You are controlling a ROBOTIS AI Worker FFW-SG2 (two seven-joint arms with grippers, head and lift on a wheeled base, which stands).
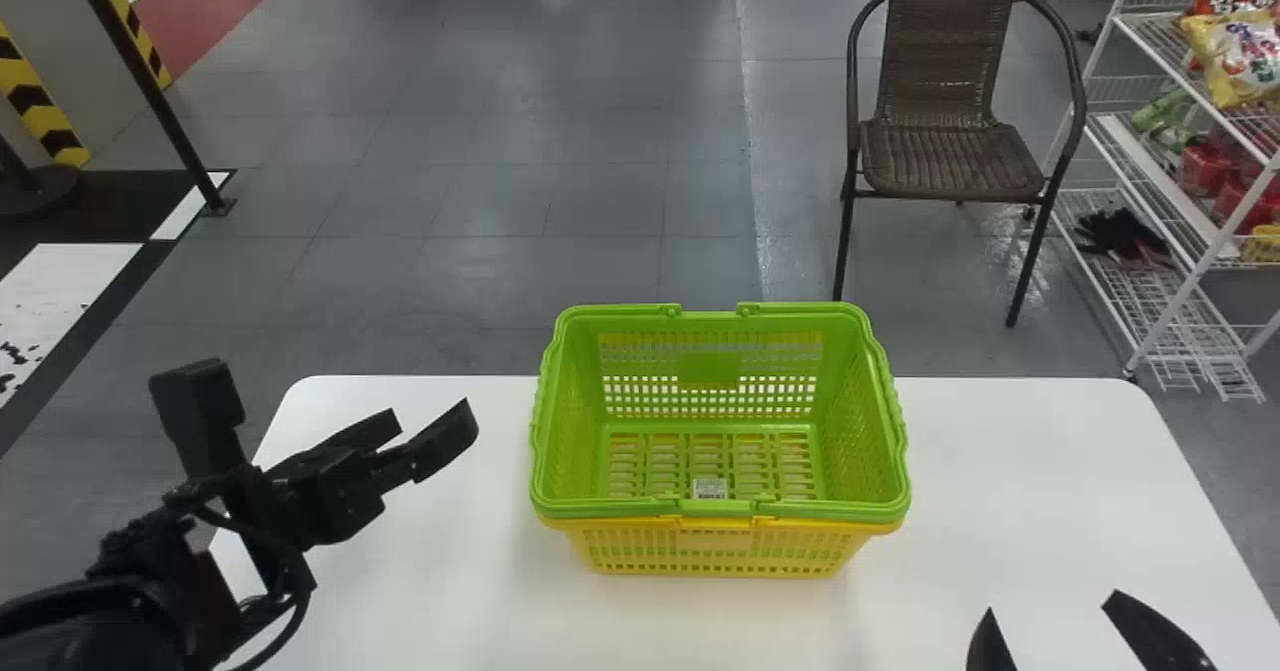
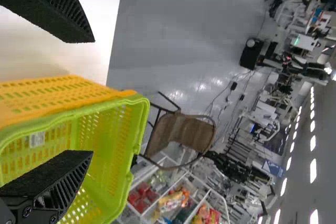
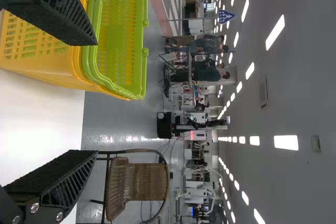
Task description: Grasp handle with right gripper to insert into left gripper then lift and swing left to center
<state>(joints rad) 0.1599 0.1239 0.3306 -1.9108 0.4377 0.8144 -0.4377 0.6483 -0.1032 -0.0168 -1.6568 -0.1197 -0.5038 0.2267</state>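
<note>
A green basket point(image 1: 718, 507) sits nested in a yellow basket point(image 1: 715, 549) on the white surface point(image 1: 1010, 471), its handles folded down along the rim. My left gripper point(image 1: 432, 431) hangs to the left of the pair, fingers parted and holding nothing. My right gripper point(image 1: 1052, 606), also open and empty, is at the near right, apart from both baskets. Beyond the surface, a woven chair point(image 1: 945, 156) stands on the grey floor point(image 1: 560, 181) beside a white wire rack point(image 1: 1180, 301) stocked with snack bags point(image 1: 1240, 56).
</note>
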